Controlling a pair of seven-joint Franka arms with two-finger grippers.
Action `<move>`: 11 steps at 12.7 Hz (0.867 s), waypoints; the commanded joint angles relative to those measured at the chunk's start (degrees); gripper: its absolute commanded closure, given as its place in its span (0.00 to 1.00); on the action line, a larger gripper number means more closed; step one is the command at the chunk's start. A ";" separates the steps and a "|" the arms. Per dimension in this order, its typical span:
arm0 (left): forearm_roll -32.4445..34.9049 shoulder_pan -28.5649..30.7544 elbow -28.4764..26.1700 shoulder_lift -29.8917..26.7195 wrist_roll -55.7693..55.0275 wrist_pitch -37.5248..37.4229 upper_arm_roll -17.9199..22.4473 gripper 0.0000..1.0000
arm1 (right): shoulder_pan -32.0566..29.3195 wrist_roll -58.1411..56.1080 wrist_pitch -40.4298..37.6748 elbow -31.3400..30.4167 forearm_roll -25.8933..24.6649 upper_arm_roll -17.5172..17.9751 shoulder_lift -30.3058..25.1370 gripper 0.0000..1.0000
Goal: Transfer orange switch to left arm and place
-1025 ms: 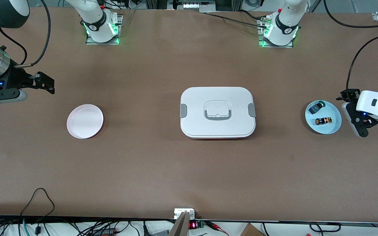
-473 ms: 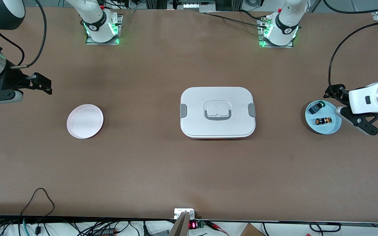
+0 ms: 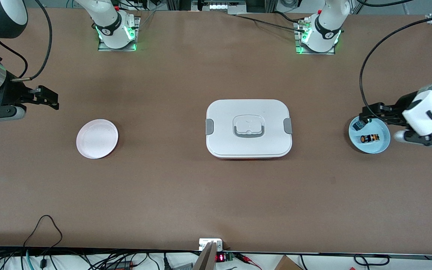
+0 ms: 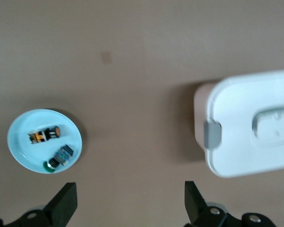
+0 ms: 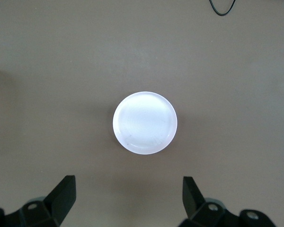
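Note:
The orange switch (image 3: 369, 138) (image 4: 45, 135) lies on its side on a light blue plate (image 3: 380, 147) (image 4: 23, 146) at the left arm's end of the table. My left gripper (image 3: 374, 112) (image 4: 128, 189) hangs open and empty, high over the plate's rim by a green-capped part (image 3: 359, 124) (image 4: 59, 157). The white box (image 3: 248, 128) (image 4: 255, 123) sits shut at the table's middle. At the other end my right gripper (image 3: 49, 98) (image 5: 128, 182) hovers open and empty, up in the air by a white plate (image 3: 97, 138) (image 5: 145, 122).
The white plate holds nothing. Both arm bases (image 3: 116, 32) (image 3: 319, 35) stand along the table edge farthest from the front camera. Cables (image 3: 45, 225) trail at the edge nearest that camera. Bare brown tabletop lies between the box and each plate.
The left arm has swung round and carried its gripper toward the box, from beside the blue plate to over its rim. The right gripper has shifted only slightly.

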 commanded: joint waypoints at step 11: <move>3.65 -16.21 -15.44 -14.65 -5.30 7.13 14.58 0.00 | -0.41 -0.03 -0.72 0.87 0.93 0.04 0.27 0.00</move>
